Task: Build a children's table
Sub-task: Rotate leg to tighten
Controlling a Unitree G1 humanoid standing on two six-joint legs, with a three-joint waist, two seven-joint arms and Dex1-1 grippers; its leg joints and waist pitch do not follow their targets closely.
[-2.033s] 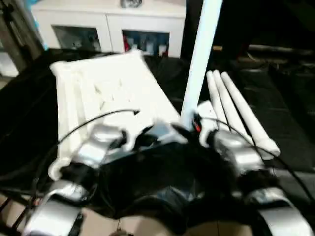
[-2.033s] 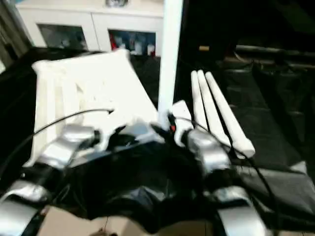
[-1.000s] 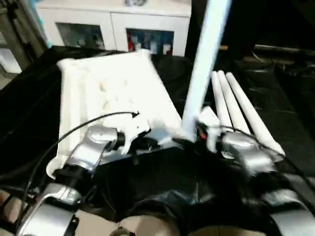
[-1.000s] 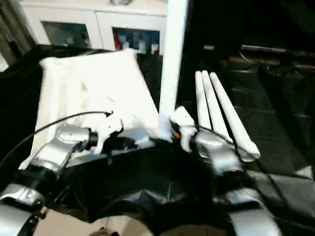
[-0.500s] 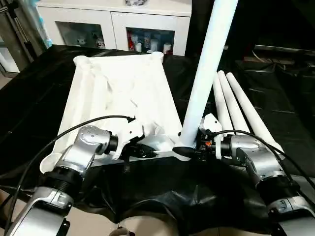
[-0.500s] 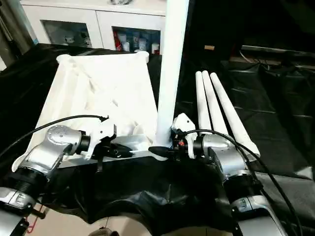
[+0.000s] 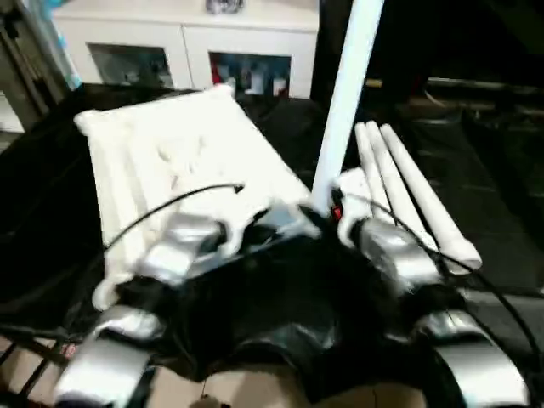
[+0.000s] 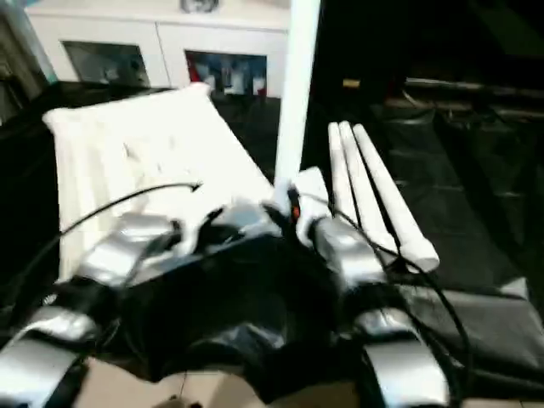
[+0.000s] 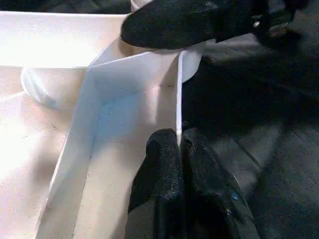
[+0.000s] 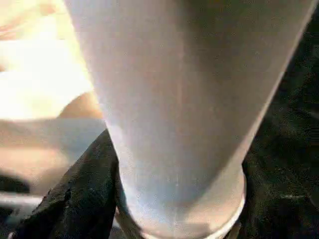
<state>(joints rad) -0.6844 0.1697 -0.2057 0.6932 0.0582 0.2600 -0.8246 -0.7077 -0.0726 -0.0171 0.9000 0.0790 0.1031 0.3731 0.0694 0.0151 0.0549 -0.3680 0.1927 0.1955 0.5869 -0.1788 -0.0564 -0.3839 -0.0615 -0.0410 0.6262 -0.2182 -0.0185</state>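
The white tabletop (image 7: 183, 161) lies underside up on the black-covered table (image 7: 501, 212), toward its left side, with its near edge close to the table's front edge. One white leg (image 7: 344, 102) stands upright at the tabletop's near right corner. The right pincer (image 10: 164, 199) has its black fingers (image 10: 75, 204) around the base of this upright leg, gripping it on both sides just above the flared collar. The left pincer (image 9: 179, 164) is closed on the thin rim of the tabletop's near edge, the rim pinched between its two black fingertips (image 9: 162, 159), close beside that same corner. Three more white legs (image 7: 408, 191) lie side by side, touching one another, on the table to the right of the tabletop, running from the back toward the front. A white cabinet (image 7: 183, 42) with glass doors stands beyond the table's far edge.
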